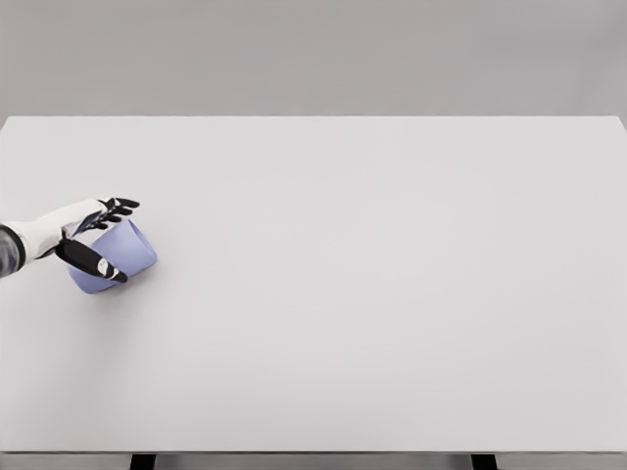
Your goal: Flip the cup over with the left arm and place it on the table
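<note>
Lavender-blue, the cup (120,257) sits tilted near the left edge of the white tabletop (372,294), the left hand (93,240) still open around it: dark fingers (116,209) over its far side, thumb across the near wall. The step looks like closing in to grasp the cup before the flip. Doing it well means holding firm, rolling the wrist until the cup stands level, then lowering it onto the surface before letting go.

No text, label, brand, number or sign can be read anywhere in the head view.
</note>
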`<state>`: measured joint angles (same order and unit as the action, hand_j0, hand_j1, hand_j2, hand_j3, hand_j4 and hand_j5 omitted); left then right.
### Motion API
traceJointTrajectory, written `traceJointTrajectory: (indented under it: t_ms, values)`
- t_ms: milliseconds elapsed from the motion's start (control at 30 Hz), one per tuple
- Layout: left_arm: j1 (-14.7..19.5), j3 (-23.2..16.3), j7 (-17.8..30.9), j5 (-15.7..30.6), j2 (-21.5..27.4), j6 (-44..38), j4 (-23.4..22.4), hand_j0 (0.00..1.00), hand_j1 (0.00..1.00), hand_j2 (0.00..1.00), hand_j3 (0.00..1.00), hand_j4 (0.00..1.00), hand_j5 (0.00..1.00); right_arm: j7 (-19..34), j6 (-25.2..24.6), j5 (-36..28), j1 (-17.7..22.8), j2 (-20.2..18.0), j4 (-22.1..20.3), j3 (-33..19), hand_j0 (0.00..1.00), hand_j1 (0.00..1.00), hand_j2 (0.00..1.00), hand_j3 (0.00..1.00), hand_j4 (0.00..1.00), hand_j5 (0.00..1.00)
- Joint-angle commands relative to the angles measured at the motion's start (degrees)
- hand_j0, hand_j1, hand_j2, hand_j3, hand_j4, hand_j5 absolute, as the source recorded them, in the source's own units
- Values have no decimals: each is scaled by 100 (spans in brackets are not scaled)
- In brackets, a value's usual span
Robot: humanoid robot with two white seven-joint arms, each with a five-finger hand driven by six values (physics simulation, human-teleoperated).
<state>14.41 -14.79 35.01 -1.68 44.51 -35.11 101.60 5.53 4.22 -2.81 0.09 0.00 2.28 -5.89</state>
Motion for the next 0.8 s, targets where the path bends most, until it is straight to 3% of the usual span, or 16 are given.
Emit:
traceJointTrajectory:
  t_ms: [0, 400, 533, 767]
  values:
    - [-9, -7, -1, 1, -13, 11, 0, 97, 97, 97, 97, 97, 97, 1, 0, 0, 0, 0, 0, 0, 100, 100, 100, 100, 100, 100]
    - [-70, -16, -1, 1, -57, 11, 0, 76, 76, 76, 76, 76, 76, 1, 0, 0, 0, 0, 0, 0, 100, 100, 100, 100, 100, 100]
    - [-53, -7, -1, -8, -92, 11, 0, 61, 61, 61, 61, 61, 61, 1, 0, 0, 0, 0, 0, 0, 100, 100, 100, 100, 100, 100]
    - [18, -7, -1, 1, -92, 11, -8, 49, 49, 49, 49, 49, 49, 1, 0, 0, 0, 0, 0, 0, 100, 100, 100, 100, 100, 100]
